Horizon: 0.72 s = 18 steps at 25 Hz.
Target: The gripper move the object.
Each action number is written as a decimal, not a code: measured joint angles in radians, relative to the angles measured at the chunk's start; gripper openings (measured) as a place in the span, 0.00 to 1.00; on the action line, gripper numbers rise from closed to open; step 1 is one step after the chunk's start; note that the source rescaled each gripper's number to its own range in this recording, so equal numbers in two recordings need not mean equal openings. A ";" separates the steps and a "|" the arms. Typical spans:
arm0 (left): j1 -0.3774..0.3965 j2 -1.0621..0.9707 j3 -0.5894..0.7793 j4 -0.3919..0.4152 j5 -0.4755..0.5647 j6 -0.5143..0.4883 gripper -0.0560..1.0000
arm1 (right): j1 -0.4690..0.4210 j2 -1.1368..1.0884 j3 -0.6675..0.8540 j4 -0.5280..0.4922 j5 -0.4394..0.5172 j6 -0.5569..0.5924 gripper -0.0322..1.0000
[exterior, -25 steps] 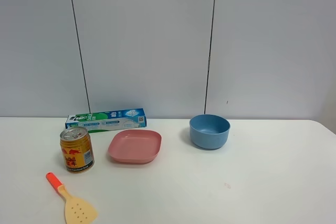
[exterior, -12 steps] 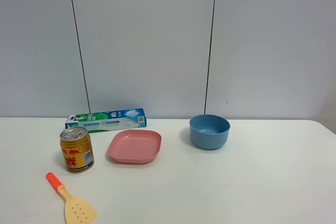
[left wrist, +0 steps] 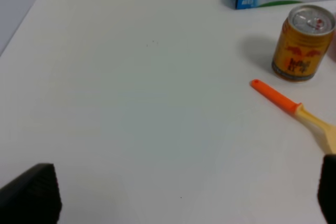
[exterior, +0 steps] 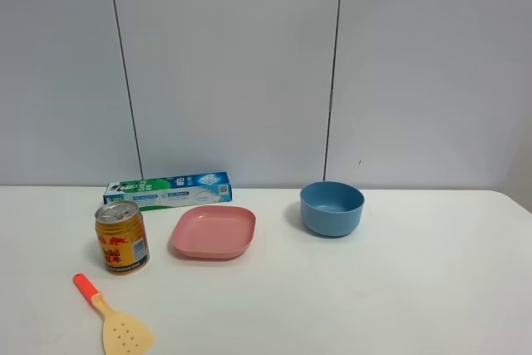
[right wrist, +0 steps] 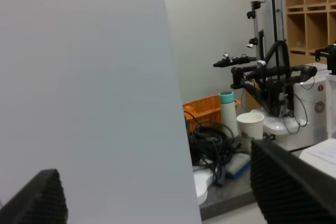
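The gold Red Bull can (exterior: 121, 236) stands upright on the white table at the left, with its silver pull-tab top up. It also shows in the left wrist view (left wrist: 303, 43). Neither gripper shows in the exterior high view. My left gripper (left wrist: 181, 199) is open and empty over bare table, well short of the can; only its black fingertips (left wrist: 31, 192) show at the frame's corners. My right gripper (right wrist: 163, 195) is partly open and empty, facing a grey wall panel and the room beyond, with no task object near it.
A pink plate (exterior: 214, 231) lies right of the can and a blue bowl (exterior: 332, 207) further right. A blue-green box (exterior: 167, 189) lies behind the can by the wall. An orange-handled spatula (exterior: 112, 318) lies in front of the can, also in the left wrist view (left wrist: 291, 106).
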 joint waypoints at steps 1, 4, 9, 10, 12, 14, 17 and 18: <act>0.000 0.000 0.000 0.000 0.000 0.000 1.00 | -0.031 -0.026 0.029 0.025 0.000 -0.001 0.24; 0.000 0.000 0.000 0.000 0.000 0.000 1.00 | -0.099 -0.105 0.168 0.087 0.001 -0.020 0.24; 0.000 0.000 0.000 0.000 0.000 0.000 1.00 | -0.147 -0.213 0.475 0.157 0.001 -0.031 0.24; 0.000 0.000 0.000 0.000 0.000 0.000 1.00 | -0.154 -0.228 0.546 0.167 0.001 -0.038 0.24; 0.000 0.000 0.000 0.000 0.000 0.000 1.00 | -0.167 -0.266 0.681 0.176 0.001 -0.054 0.24; 0.000 0.000 0.000 0.000 0.000 0.000 1.00 | -0.176 -0.304 0.830 0.176 0.001 -0.071 0.24; 0.000 0.000 0.000 0.000 0.000 0.000 1.00 | -0.177 -0.372 1.044 0.178 0.001 -0.102 0.24; 0.000 0.000 0.000 0.000 0.000 0.000 1.00 | -0.177 -0.398 1.115 0.178 0.001 -0.116 0.24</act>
